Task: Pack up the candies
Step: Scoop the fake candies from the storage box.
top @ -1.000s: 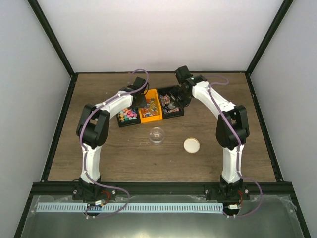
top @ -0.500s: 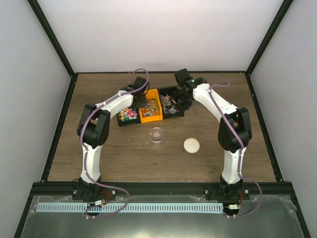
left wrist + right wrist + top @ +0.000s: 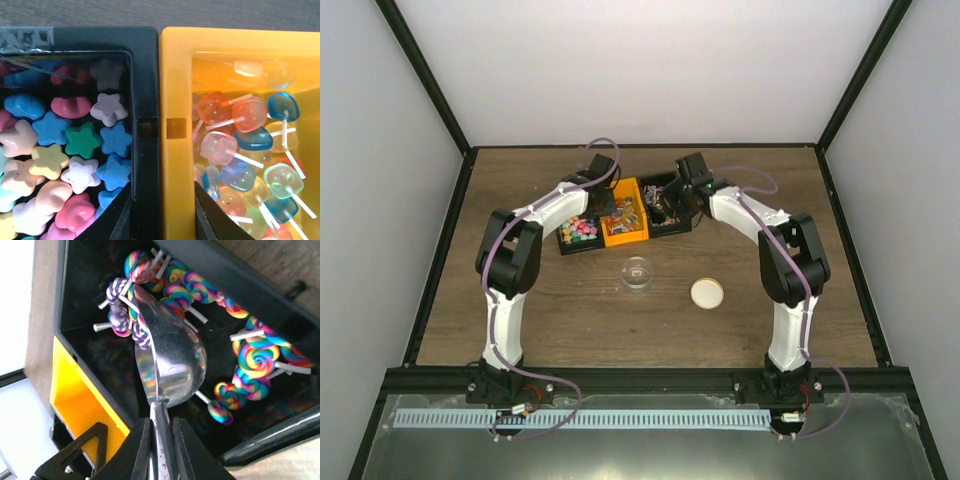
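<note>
Right arm (image 3: 745, 205) moved down into black bin (image 3: 85, 285). Right gripper (image 3: 160, 430) pinches spoon (image 3: 172, 365), tip among swirly candies (image 3: 257, 360). Left gripper (image 3: 162, 222) clamps joined bin walls (image 3: 161, 125). Scooping step. Next: dig under candies, lift level, carry to jar (image 3: 637, 272).

Three bins stand in a row by the table's (image 3: 800, 330) far edge: a black bin (image 3: 582, 250), an orange bin (image 3: 626, 240) and a second black bin (image 3: 672, 229). There is one jar (image 3: 637, 272), one lid (image 3: 707, 292) and one spoon (image 3: 170, 365). About twenty star candies (image 3: 82, 140) show, roughly a dozen flat lollipops (image 3: 220, 147) and about ten swirl lollipops (image 3: 260, 360); the heaps hide more. There are two arms, the left arm (image 3: 510, 262) and the right arm (image 3: 788, 262).
</note>
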You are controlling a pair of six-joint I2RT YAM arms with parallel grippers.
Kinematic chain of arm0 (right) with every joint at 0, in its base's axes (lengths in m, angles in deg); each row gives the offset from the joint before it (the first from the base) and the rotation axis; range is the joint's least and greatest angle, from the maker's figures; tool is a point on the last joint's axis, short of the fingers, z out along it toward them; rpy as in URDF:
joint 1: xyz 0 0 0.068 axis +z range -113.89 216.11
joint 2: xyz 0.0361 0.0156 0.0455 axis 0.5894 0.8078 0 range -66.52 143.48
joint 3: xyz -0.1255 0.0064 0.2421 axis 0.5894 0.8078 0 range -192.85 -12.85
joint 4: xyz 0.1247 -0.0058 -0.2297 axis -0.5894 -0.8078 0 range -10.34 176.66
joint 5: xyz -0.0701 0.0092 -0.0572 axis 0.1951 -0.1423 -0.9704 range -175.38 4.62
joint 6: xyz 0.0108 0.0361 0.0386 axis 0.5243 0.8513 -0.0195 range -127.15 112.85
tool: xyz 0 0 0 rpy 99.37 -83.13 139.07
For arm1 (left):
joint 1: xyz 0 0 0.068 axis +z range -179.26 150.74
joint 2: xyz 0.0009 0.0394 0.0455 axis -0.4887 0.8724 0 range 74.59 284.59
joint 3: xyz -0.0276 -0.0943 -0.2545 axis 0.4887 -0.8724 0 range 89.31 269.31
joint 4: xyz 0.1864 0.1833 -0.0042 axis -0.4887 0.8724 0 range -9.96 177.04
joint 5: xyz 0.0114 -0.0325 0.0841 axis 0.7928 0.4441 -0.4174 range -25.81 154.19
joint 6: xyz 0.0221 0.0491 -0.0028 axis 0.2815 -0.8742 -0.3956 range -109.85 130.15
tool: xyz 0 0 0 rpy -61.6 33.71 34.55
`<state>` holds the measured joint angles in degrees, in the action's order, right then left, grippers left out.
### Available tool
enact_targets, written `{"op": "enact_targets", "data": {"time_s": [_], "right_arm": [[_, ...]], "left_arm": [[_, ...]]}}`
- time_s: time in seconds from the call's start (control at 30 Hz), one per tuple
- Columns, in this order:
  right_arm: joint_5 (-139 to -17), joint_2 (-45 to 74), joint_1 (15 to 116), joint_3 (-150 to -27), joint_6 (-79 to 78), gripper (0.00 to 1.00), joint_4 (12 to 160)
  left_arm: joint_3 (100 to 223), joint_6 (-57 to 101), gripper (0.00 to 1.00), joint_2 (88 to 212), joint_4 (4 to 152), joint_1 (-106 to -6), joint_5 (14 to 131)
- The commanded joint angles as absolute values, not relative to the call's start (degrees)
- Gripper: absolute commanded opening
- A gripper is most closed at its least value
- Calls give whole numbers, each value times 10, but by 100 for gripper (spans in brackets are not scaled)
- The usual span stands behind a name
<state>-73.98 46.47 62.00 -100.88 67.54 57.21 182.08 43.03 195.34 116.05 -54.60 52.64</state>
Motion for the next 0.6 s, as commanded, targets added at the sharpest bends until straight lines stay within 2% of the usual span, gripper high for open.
{"op": "enact_targets", "data": {"time_s": [0.0, 0.23, 0.43, 0.57], "right_arm": [[-690, 492, 625, -864, 694, 1, 731], [-657, 472, 622, -767, 635, 1, 935], [-585, 460, 605, -650, 682, 1, 1169], [-557, 450, 598, -621, 684, 1, 1252]], "left_arm": [[1785, 440, 4, 2002, 1180, -550, 610], [1788, 447, 4, 2004, 1182, -549, 621], [1794, 458, 4, 2000, 1187, -545, 627], [1801, 467, 4, 2000, 1188, -538, 633]]}}
